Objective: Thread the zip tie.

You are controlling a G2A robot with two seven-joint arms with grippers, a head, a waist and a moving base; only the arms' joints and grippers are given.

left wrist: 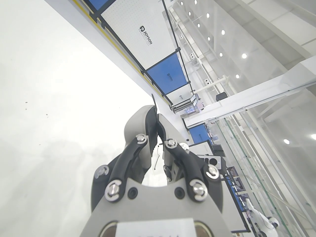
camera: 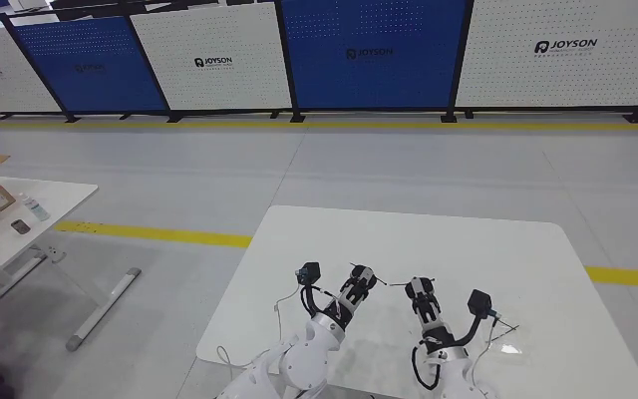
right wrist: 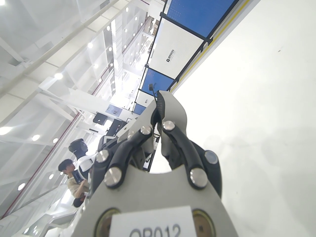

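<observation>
Both grippers hang close together above the white table (camera: pixel 449 239), near its front edge. My left gripper (camera: pixel 363 277) is shut on a thin black zip tie strip, whose pointed tail (left wrist: pixel 154 102) sticks out past the fingertips (left wrist: pixel 151 114). My right gripper (camera: pixel 420 290) is shut on a black zip tie; its small square head (right wrist: pixel 150 86) pokes out beyond the fingertips (right wrist: pixel 161 99). From above, thin black zip tie ends (camera: pixel 399 283) point toward each other in the small gap between the two grippers. I cannot tell whether the two ends touch or belong to one tie.
A second white table (camera: pixel 40 204) with small items stands on the floor to the left. Blue and white partition panels (camera: pixel 369 55) line the far side of the room. A small scrap (camera: pixel 508 349) lies on the table near the right arm.
</observation>
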